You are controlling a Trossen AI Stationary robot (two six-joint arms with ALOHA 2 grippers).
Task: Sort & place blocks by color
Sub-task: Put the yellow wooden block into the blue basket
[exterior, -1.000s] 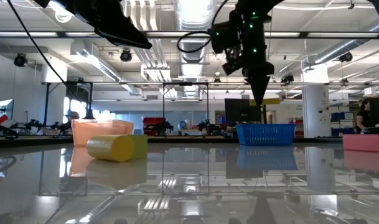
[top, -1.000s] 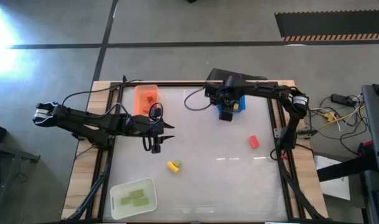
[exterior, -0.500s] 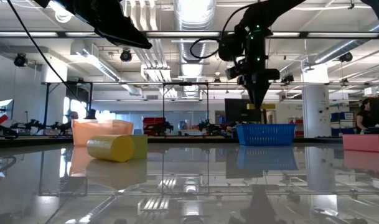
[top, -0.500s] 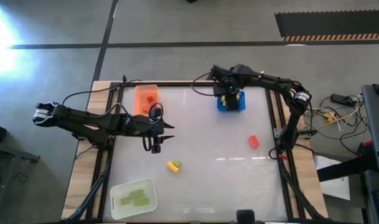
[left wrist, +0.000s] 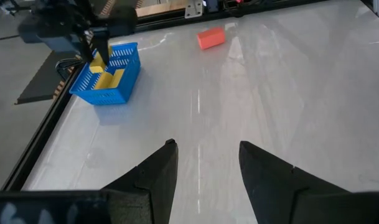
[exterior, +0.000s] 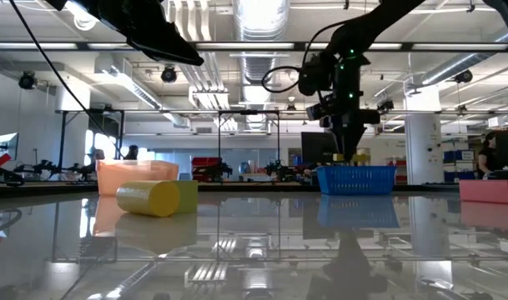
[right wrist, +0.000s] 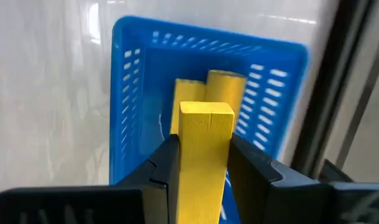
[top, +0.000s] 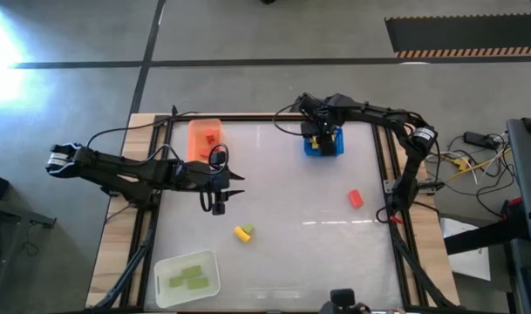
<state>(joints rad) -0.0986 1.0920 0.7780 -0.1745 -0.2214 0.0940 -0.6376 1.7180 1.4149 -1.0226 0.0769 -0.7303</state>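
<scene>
The right gripper [right wrist: 205, 171] squeezes a yellow square wooden bar [right wrist: 204, 152] between its fingers. It holds the bar right above the blue plastic basket tray [top: 335, 145], which sits at about 1 o'clock on the shiny white tabletop [top: 291, 253]. Two more yellow blocks [right wrist: 225, 90] already lie inside that basket.

The left gripper [top: 218, 208] waits near 9 o'clock, over bare tabletop. Its fingers [left wrist: 153, 174] are apart and hold nothing.

A lot of the sorting looks done. The orange plastic tray [top: 195, 141] at 11 o'clock has red pieces [top: 211, 138] in it. The white plastic tray [top: 165, 283] at 7 o'clock holds light green blocks [top: 191, 275].

Some blocks are not in a tray yet. A small red block [top: 356, 199] lies alone at about 3 o'clock. A yellow round block [top: 241, 232] and a light green block [top: 249, 229] touch each other near the middle, toward 6 o'clock.

So I think the job is more than half done. The yellow bar is ready to drop into the blue basket. After that, three loose blocks are left: the red one for the orange tray, the yellow one for the blue basket, and the green one for the white tray.
</scene>
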